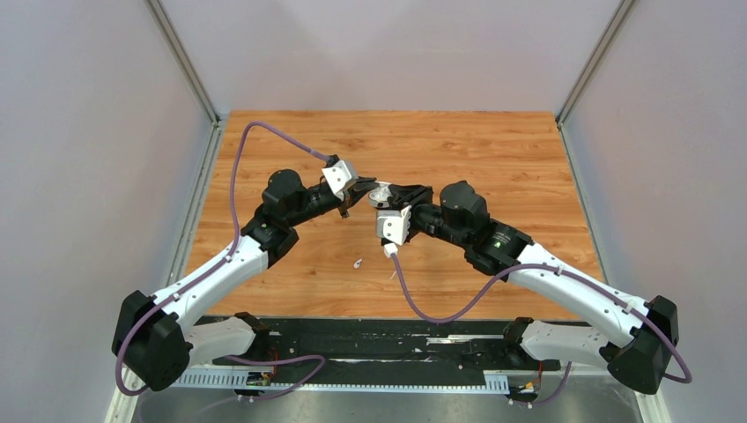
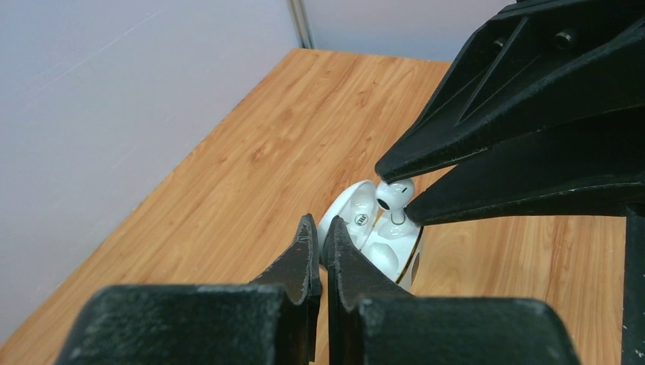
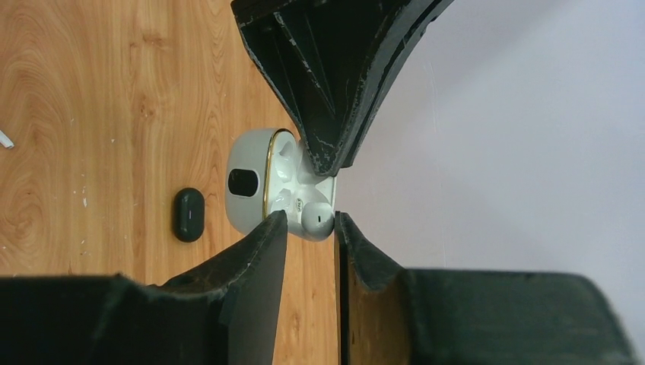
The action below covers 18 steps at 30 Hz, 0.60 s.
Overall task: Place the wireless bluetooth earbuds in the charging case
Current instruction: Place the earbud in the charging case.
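earbud [image 3: 318, 218] sits in the open charging case [image 3: 247, 182], between the slightly spread tips of the right tool [image 3: 310, 217]. left tool [image 2: 320, 223] is pressed together just beside the case.

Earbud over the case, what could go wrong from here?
The earbud stands up out of the case between the right pincer's slightly parted jaws, apparently not fully seated; it may tip out as that pincer pulls away. The left pincer seems to pinch only the thin lid, so the case could twist or slip if pushed.
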Each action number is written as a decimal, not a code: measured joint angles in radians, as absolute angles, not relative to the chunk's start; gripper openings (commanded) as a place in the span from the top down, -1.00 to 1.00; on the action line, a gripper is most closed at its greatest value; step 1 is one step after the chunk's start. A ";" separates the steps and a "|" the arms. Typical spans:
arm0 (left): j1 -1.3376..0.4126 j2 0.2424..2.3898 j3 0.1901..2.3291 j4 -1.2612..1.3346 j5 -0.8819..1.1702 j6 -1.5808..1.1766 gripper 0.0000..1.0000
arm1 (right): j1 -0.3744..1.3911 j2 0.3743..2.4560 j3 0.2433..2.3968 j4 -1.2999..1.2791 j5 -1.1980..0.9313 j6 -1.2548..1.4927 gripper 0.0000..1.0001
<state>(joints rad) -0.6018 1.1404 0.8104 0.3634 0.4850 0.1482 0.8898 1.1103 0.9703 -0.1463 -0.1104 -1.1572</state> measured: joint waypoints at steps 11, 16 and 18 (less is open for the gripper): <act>-0.601 1.140 0.810 0.374 0.485 0.162 1.00 | 0.889 1.116 1.003 -0.176 -0.115 -1.123 0.30; -0.600 1.140 0.805 0.383 0.484 0.164 1.00 | 0.889 1.127 1.011 -0.181 -0.115 -1.108 0.30; -0.600 1.140 0.799 0.385 0.484 0.165 1.00 | 0.889 1.128 1.016 -0.188 -0.115 -1.094 0.25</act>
<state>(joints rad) -0.5999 1.1404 0.7990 0.3851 0.4843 0.1654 0.8886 1.1282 1.0164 -0.1879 -0.1146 -1.0943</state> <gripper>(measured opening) 0.019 0.350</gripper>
